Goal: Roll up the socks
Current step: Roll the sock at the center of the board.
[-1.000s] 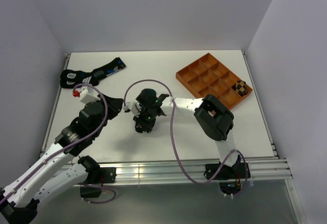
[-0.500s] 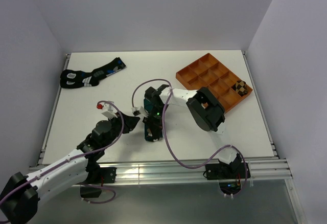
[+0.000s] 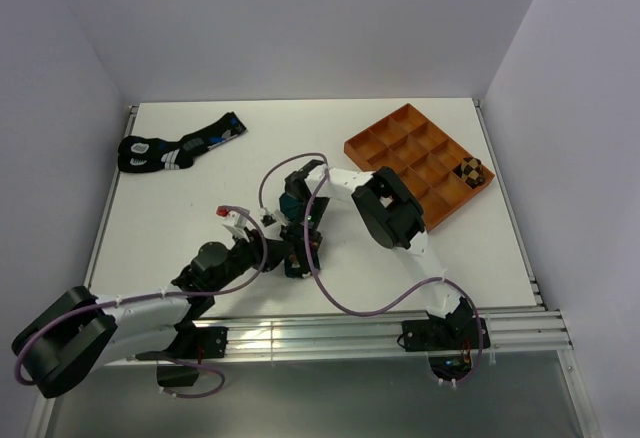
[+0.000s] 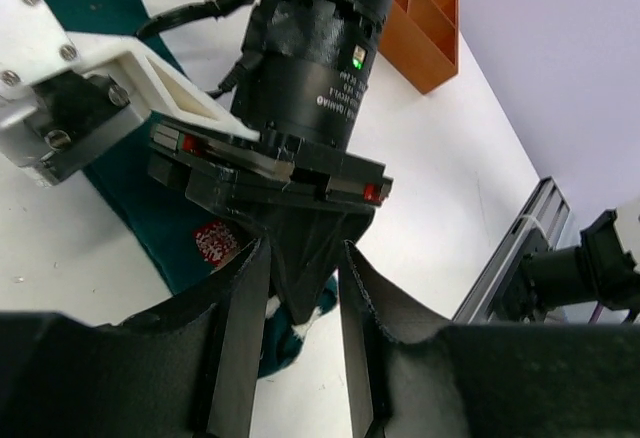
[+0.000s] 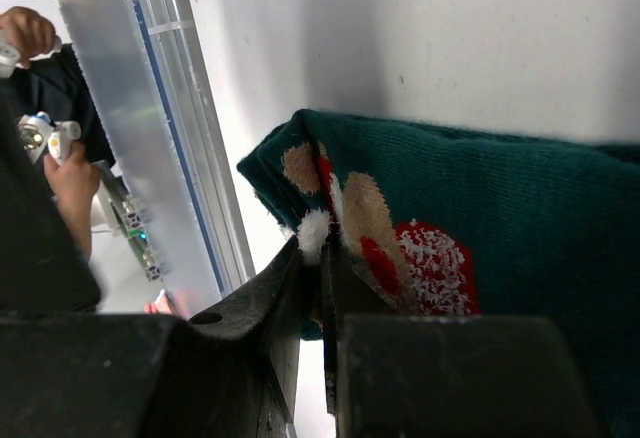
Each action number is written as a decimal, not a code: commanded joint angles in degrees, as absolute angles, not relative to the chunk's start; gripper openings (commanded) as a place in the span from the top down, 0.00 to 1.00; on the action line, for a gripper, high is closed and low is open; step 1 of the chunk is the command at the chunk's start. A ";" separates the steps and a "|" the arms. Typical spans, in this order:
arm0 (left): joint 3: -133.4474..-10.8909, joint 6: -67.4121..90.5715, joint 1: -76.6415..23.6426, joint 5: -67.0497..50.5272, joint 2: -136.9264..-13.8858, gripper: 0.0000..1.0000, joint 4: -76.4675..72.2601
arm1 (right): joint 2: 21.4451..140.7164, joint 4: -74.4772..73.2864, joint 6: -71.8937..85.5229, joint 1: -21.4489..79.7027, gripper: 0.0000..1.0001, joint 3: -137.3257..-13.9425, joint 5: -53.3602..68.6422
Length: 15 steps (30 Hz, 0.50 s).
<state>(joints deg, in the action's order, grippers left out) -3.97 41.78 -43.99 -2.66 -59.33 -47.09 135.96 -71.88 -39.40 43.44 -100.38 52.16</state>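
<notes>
**A:** What is hiding from you?

**B:** The teal sock (image 5: pixel 520 208) is lying on the table (image 3: pixel 480 248) toward its near edge, but from above the two wrists are covering almost all of it. The checkered sock (image 3: pixel 470 170) is sitting in an end compartment of the orange tray (image 3: pixel 385 148), too small for detail.

**A:** And the arms?

**B:** The right arm (image 3: pixel 385 208) is folding back on itself. The right pincer (image 5: pixel 322 258) is pointing down and pinching the teal sock's edge, jaws nearly together. The left arm (image 3: pixel 150 308) is stretching low, and the left pincer (image 4: pixel 303 248) is standing parted, flanking the right pincer's tip.
</notes>
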 commanded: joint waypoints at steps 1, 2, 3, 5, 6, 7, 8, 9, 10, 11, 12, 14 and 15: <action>-3.34 39.02 -44.21 -6.94 -61.87 0.61 -54.92 | 136.93 -74.79 -40.78 42.54 0.89 -102.74 52.73; -2.90 39.20 -44.21 -6.94 -62.83 0.60 -55.54 | 136.93 -74.71 -40.78 42.45 0.89 -102.83 52.73; -2.29 39.46 -44.21 -6.94 -63.10 0.60 -56.16 | 136.93 -74.71 -40.52 42.10 0.89 -102.92 52.73; -1.94 39.37 -44.21 -7.03 -64.15 0.60 -56.69 | 137.11 -74.44 -40.17 41.92 0.89 -103.09 52.56; -1.76 39.29 -44.21 -7.03 -64.51 0.59 -56.78 | 137.11 -74.97 -40.51 41.66 0.89 -103.36 52.47; -1.93 39.03 -44.21 -7.47 -65.03 0.59 -56.86 | 137.28 -75.23 -40.69 41.57 0.89 -103.53 52.30; -2.02 38.76 -44.21 -7.64 -66.26 0.59 -56.95 | 137.46 -75.50 -40.87 41.57 0.89 -103.71 52.38; -2.37 38.67 -44.30 -8.08 -67.05 0.59 -57.21 | 137.55 -75.85 -40.96 41.49 0.89 -104.15 52.47; -2.72 38.41 -44.30 -8.43 -67.84 0.59 -57.74 | 137.90 -76.37 -41.22 41.40 0.89 -104.41 52.82; -2.81 38.41 -44.30 -8.79 -69.59 0.59 -58.09 | 138.16 -76.81 -41.39 41.40 0.89 -104.76 53.08; -2.99 38.41 -44.38 -9.05 -70.57 0.59 -59.05 | 138.34 -77.60 -41.83 41.40 0.89 -105.11 53.35; -3.16 38.58 -44.38 -9.75 -73.37 0.60 -61.17 | 138.34 -77.61 -41.84 41.31 0.89 -105.12 53.44; -3.25 38.58 -44.38 -9.84 -74.26 0.60 -61.87 | 138.43 -77.61 -42.18 41.31 0.89 -104.94 53.35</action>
<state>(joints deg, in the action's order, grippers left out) -3.01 40.01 -44.07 -7.53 -71.85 -55.59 137.03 -74.85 -40.60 41.60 -103.33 52.21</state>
